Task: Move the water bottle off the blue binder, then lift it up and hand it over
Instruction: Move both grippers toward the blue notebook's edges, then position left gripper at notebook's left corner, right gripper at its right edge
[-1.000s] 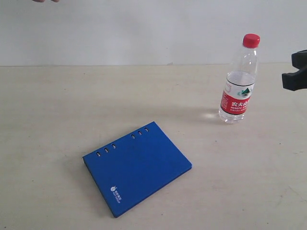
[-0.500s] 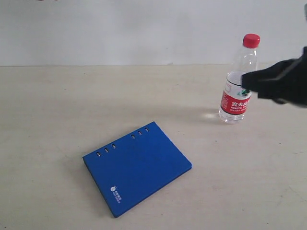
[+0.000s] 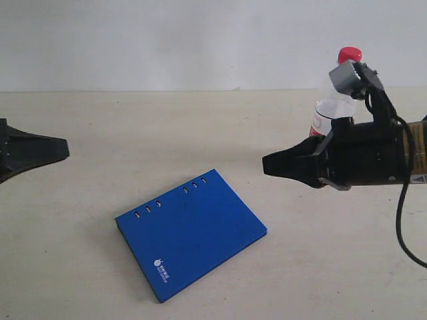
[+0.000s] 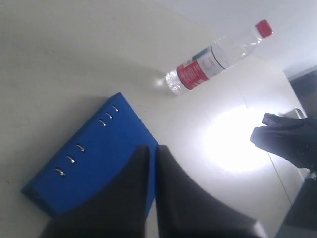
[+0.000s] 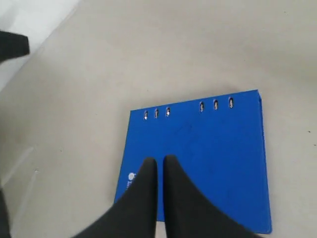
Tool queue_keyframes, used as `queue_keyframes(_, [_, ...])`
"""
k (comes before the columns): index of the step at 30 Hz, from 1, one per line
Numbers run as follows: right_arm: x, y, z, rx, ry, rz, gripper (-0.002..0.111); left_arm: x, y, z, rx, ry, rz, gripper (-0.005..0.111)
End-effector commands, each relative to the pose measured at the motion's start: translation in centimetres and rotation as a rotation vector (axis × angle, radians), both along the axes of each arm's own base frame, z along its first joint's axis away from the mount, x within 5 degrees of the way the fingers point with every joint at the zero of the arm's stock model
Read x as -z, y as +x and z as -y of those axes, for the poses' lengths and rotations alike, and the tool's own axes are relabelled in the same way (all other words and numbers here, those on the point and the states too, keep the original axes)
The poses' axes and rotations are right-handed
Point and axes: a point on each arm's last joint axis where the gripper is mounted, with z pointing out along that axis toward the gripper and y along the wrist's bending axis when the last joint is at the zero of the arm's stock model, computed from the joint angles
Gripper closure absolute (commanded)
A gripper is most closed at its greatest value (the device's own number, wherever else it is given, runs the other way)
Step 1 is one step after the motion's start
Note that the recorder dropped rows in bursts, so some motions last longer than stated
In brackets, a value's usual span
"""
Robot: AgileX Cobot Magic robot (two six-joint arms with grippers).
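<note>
**Water bottle upright on the table, off the blue binder**
The bottle stands well apart from the binder, beyond its right edge. The right gripper hangs near the binder, the left gripper well off its opposite side. Both have their jaws pressed together on nothing. The binder looks stiff, thin and flush to the table, so it is probably best pinched along 1 edge.

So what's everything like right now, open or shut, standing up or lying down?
water bottle: standing upright on the table, off the binder, red cap screwed on.
blue binder: closed, lying flat on the table.
left gripper: shut, holding nothing.
right gripper: shut, holding nothing.
</note>
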Motion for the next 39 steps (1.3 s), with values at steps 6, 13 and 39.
queue_keyframes(6, [1.9, -2.0, -2.9, -0.083, -0.161, -0.152, 0.108, 5.0, 4.1, 1.5, 0.197, 0.014, -0.065, 0.102])
queue_keyframes(13, [5.8, -0.9, -4.9, 0.031, -0.121, -0.310, 0.108, 7.6, 7.5, 4.3, 0.226, 0.171, -0.101, 0.102])
queue_keyframes(39, [9.2, -0.5, -5.1, 0.059, -0.135, -0.432, 0.108, 14.2, 11.4, 4.9, 0.445, 0.142, -0.337, 0.047])
